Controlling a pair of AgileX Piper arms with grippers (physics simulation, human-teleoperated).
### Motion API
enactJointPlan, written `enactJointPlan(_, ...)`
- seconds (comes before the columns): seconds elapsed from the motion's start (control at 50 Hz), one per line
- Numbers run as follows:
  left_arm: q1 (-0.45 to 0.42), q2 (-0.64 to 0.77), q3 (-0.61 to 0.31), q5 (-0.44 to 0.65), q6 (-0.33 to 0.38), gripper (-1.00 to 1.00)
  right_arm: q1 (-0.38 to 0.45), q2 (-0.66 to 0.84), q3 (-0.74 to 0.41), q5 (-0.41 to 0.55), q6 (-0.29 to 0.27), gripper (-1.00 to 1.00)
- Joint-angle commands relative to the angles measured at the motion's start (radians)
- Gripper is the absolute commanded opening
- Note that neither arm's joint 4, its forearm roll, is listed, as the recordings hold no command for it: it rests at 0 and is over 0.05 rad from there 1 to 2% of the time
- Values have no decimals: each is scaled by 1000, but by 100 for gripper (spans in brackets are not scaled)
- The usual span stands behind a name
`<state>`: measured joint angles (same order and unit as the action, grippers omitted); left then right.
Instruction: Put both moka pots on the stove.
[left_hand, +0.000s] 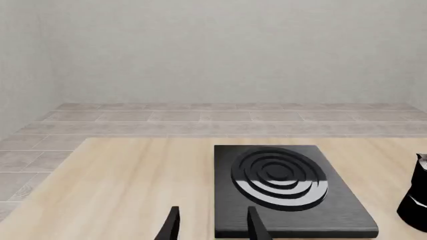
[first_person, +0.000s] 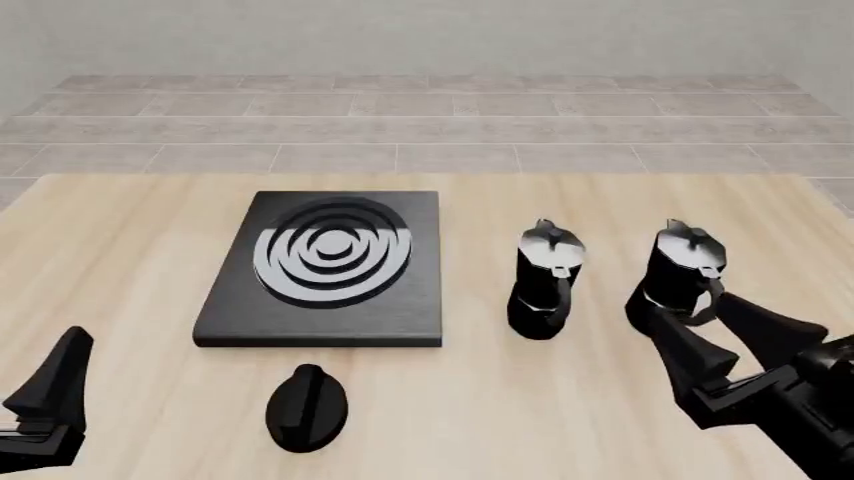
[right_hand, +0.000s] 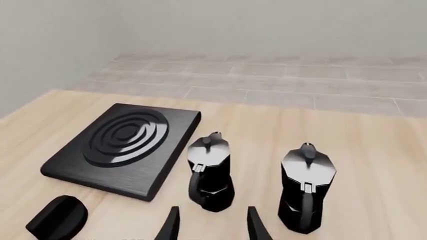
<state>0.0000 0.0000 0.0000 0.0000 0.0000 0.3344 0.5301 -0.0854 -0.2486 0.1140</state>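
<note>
The stove (first_person: 400, 312), a dark slab with silver burner rings, lies left of the table's centre with nothing on it. Two black moka pots stand upright on the wood to its right: the nearer-to-stove pot (first_person: 543, 282) and the outer pot (first_person: 686, 265). My right gripper (first_person: 683, 312) is open, low at the front right, its fingertips close to the outer pot's base and handle. The right wrist view shows both pots (right_hand: 210, 170) (right_hand: 305, 186) just ahead of the open fingers. My left gripper (left_hand: 213, 210) is open and holds nothing, at the front left facing the stove (left_hand: 333, 212).
A low black oval knob (first_person: 307, 405) lies on the table in front of the stove, also seen in the right wrist view as the knob (right_hand: 59, 217). The wooden table (first_person: 120, 240) ends at a tiled floor and grey wall behind.
</note>
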Motion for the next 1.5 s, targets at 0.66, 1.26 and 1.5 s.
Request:
enactJointPlan(0.66,0,0,0,0,0,100,111,489,-18,-428,-44,100)
enactJointPlan(1.26,0,0,0,0,0,100,95,738,-4,-662,-47,100)
enactJointPlan(1.5,0,0,0,0,0,100,104,773,-28,-684,-61,100)
